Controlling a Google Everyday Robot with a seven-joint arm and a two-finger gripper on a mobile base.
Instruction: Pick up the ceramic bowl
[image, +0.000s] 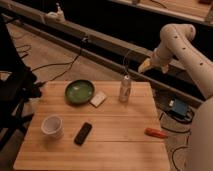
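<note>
I am holding my tool (145, 66) up in the air, well to the right of the ceramic bowl (79, 91) and farther back, past the far edge of the worktop (115, 150). It is not touching anything, and it is released. The ceramic bowl is sitting flat on the worktop, near the back on the left side, showing its shiny green inside and dark rim. A small white flat thing (99, 99) is lying just beside the bowl on its right. A tall silver can (125, 89) is standing farther right of the bowl. A white cup (52, 126) is standing in front of the bowl, a little to the left. A black flat thing (83, 133) is lying in front of the bowl. An orange thing (156, 132) is lying well apart from the bowl, to the front right.
</note>
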